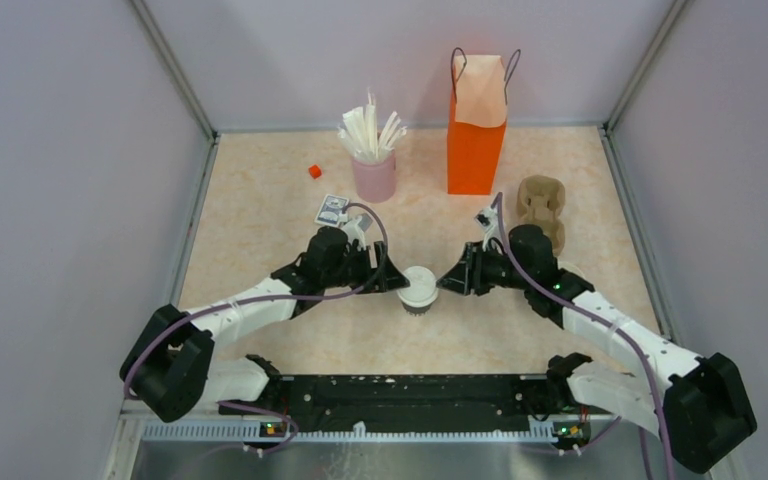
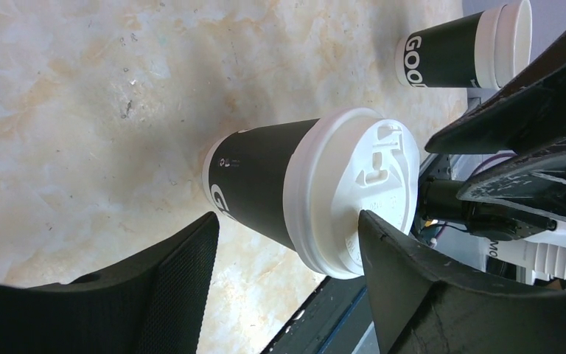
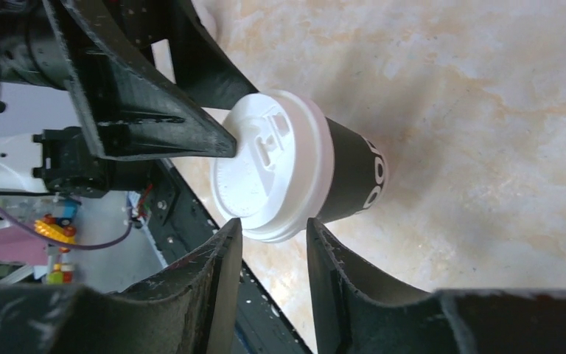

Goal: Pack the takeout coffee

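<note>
Checker: Location of coffee cup (image 1: 419, 290)?
Tagger: Upright on table (image 1: 260, 200), about centre left to right, on the near half, right between both grippers. White lid (image 2: 361, 192) on top, seated flat.
Checker: State of left gripper (image 1: 403, 283)?
Tagger: At the cup's left side, turned sideways, released, jaws spread wide. Lower finger (image 2: 184, 273) down beside the cup's base with a clear gap. Upper finger (image 2: 405, 273) up at the lid, tip against the lid's rim. No grasp on the cup.
Checker: And right gripper (image 1: 441, 284)?
Tagger: At the cup's right side, turned sideways too. Jaws parted partway, narrow gap, nothing clamped between. Lid rim right at the fingertips; touching or not, cannot tell.
Checker: Rest of the table?
Tagger: Far side, right of centre: orange bag (image 1: 476, 150) standing upright with handles up, well apart from the cup. Left of the bag: pink holder (image 1: 374, 178) full of white sticks. Right of the bag and a bit nearer: brown cardboard carrier (image 1: 542, 208). Left of the holder: small red block (image 1: 314, 171). Just near of the holder: small printed packet (image 1: 332, 209), close to the left arm.
</note>
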`<state>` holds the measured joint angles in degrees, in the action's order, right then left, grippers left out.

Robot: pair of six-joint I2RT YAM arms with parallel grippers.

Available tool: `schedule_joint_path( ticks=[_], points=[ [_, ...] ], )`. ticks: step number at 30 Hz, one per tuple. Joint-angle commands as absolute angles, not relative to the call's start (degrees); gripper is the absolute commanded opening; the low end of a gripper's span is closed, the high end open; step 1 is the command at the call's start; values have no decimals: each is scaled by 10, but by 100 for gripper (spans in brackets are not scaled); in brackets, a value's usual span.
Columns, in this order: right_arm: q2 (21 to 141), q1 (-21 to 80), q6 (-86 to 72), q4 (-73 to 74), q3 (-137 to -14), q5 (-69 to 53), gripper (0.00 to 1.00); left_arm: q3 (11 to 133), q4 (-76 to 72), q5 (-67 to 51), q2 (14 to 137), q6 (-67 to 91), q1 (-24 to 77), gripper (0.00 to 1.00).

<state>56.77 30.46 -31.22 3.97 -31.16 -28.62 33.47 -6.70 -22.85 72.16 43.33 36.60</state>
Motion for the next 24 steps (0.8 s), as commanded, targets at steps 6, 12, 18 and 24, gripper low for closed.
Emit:
schedule_joint_path(
  ticks=[6, 12, 18, 24],
  points=[
    [569, 298, -408, -102, -298, -362, 33, 352, -83, -235, 729, 413, 368, 74],
    [611, 299, -441, -186, -279, -397, 33, 346, -85, -231, 727, 417, 369, 71],
    [661, 299, -435, -240, -246, -418, 33, 333, -87, -230, 735, 430, 368, 67],
    [659, 299, -415, -180, -226, -339, 35, 325, -87, -220, 733, 436, 369, 65]
  ],
)
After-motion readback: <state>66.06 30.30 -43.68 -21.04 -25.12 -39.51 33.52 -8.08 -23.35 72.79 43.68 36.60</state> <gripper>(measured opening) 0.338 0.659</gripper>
